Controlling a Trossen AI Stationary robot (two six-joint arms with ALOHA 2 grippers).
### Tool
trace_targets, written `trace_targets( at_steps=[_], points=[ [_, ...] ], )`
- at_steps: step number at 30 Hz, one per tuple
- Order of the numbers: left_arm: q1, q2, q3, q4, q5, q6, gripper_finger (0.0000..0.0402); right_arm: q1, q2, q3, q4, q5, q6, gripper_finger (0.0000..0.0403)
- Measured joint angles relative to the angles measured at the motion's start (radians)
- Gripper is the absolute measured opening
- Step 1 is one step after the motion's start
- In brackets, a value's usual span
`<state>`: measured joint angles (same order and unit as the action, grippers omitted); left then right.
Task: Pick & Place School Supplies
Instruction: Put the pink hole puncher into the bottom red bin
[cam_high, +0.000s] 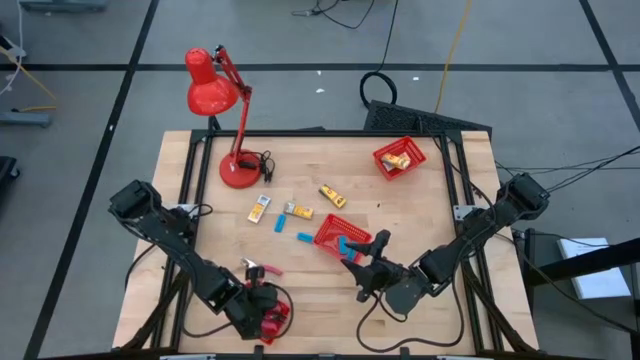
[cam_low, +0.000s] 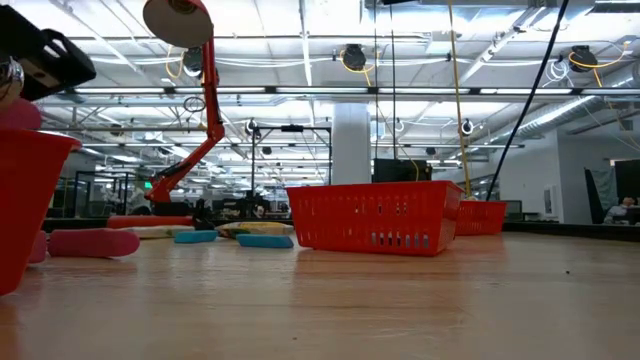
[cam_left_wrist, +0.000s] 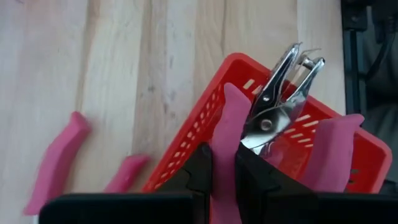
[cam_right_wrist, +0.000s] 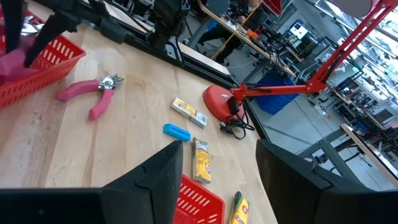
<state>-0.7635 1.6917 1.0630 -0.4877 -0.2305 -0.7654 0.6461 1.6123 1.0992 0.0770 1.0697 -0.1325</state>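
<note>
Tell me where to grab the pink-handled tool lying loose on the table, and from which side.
Take the pink-handled tool by one pink handle near its middle. Come from straight above, with the fingers closing across its width. It lies flat on the wood with its handles splayed, probably leaving room for a finger between them. The metal head looks small and irregular. The right gripper is open.

**What else I can see**

I see a light wooden table (cam_high: 420, 215). A red desk lamp (cam_high: 222, 95) stands at the back. Three red mesh baskets sit apart: one at the back (cam_high: 400, 157), one in the middle (cam_high: 342, 235), one at the front (cam_high: 277, 318).
</note>
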Motion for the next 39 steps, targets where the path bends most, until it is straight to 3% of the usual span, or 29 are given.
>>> trace_targets(
  at_steps=[6, 16, 20, 25, 32, 39],
  points=[
    [0.000, -0.001, -0.045, 0.078, -0.001, -0.026, 0.0049, 0.003, 0.000, 0.000, 0.001, 0.001, -0.003, 0.0194],
    [-0.004, 0.000, -0.048, 0.098, -0.011, 0.016, 0.0197, 0.003, 0.000, 0.000, 0.001, 0.002, -0.003, 0.0194],
    [-0.005, -0.030, -0.048, 0.049, -0.098, 0.024, 0.0229, 0.003, 0.000, 0.000, 0.001, 0.002, -0.003, 0.0194],
    [0.003, -0.104, -0.048, -0.069, -0.254, 0.037, 0.0231, 0.003, 0.000, 0.000, 0.001, 0.000, -0.003, 0.0194],
    [0.080, -0.152, -0.048, -0.149, -0.287, 0.138, 0.0214, 0.003, 0.000, 0.000, 0.000, 0.000, -0.003, 0.0194],
    [0.205, -0.151, -0.118, -0.056, -0.136, 0.255, 0.0209, 0.003, 0.000, 0.000, -0.014, -0.001, 0.001, 0.0194]
  ],
)
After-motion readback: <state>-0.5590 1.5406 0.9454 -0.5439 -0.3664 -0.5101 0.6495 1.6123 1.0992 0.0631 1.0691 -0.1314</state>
